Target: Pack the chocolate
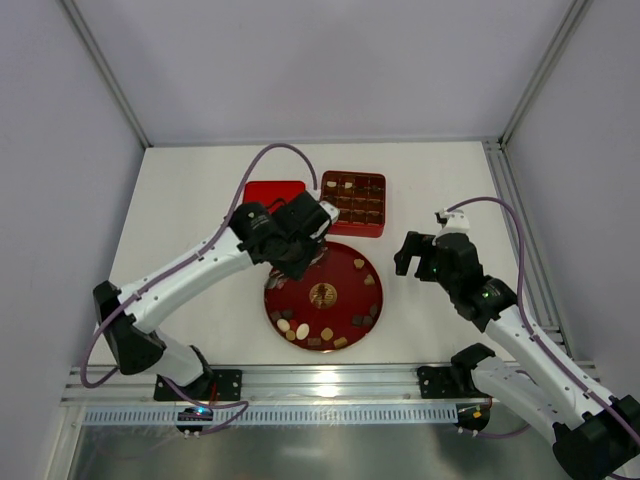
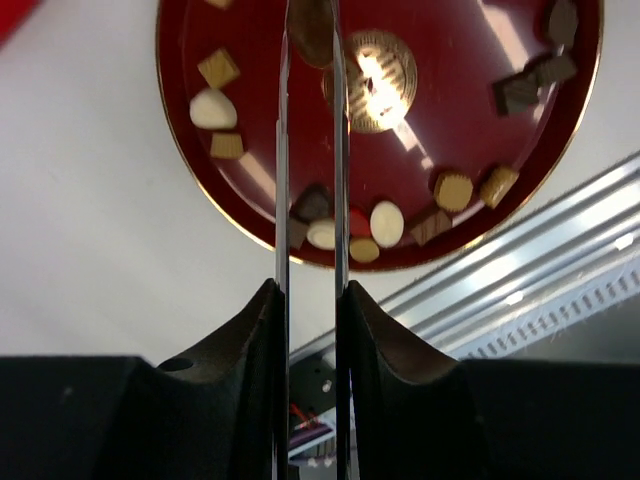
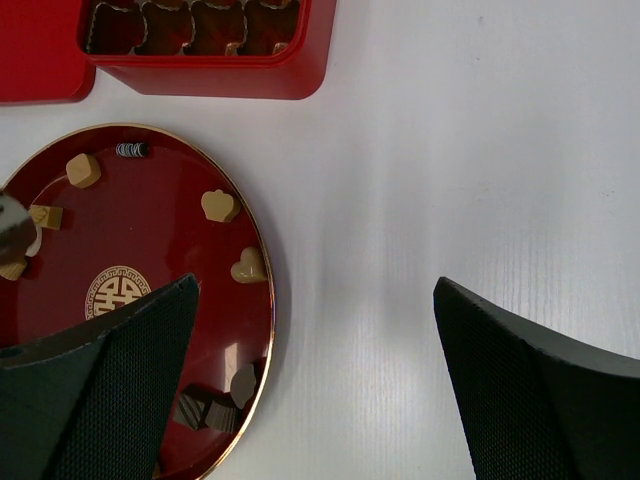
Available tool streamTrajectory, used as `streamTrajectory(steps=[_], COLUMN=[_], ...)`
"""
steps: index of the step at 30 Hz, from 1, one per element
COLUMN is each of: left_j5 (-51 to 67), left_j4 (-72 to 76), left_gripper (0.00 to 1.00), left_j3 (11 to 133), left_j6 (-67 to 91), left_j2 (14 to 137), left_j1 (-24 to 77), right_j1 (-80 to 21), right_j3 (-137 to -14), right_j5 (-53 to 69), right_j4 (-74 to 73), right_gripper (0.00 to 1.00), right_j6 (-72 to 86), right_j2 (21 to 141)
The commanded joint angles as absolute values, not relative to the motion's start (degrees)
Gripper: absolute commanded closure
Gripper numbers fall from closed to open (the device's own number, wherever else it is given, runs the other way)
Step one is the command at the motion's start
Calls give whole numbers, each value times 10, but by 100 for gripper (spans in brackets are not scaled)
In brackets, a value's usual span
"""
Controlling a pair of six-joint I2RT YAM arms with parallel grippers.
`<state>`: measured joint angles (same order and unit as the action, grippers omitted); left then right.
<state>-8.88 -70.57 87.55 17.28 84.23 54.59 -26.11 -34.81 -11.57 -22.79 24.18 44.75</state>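
Several small chocolates, dark brown, tan and cream-white, lie round the rim of the round red plate (image 1: 345, 275); a cluster (image 1: 300, 330) sits at its near left. In the left wrist view they show as a group (image 2: 385, 222) on the plate (image 2: 450, 120). My left gripper (image 1: 303, 262) hovers over the plate's upper left; its thin fingers are shut on a dark brown chocolate (image 2: 311, 30). My right gripper (image 1: 425, 255) is open and empty over the bare table right of the plate (image 3: 150, 330). The red grid box (image 1: 353, 203) stands behind the plate.
A flat red lid (image 1: 273, 193) lies left of the box. The box (image 3: 205, 50) holds several pieces in its far compartments. Tan heart pieces (image 3: 248, 265) lie near the plate's right rim. A metal rail (image 1: 320, 385) runs along the near edge.
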Motion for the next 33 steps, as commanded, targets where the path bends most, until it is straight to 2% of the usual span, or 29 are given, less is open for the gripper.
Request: streamTrajectory(steps=[1,8,16,33], left_j5=[-110,-118,-126,-114], left_j4=[-644,-559,-538,-508], left_gripper=[76,77,78,75], left_j3=[946,1104,1250,1261], left_j6=[150,138,120,113], left_j2=[883,1014,1171,1240], left_j1=[506,447,420,405], right_j1=[-258,-258,-258,-257], right_j3=[-369,-375,-388,-388], right_j5=[-119,-120,-127,-130], right_j4=[-217,-226,-238,-242], right_gripper=[0,0,0,0], right_j6=[244,243,237,236], right_j2=[447,447,445,441])
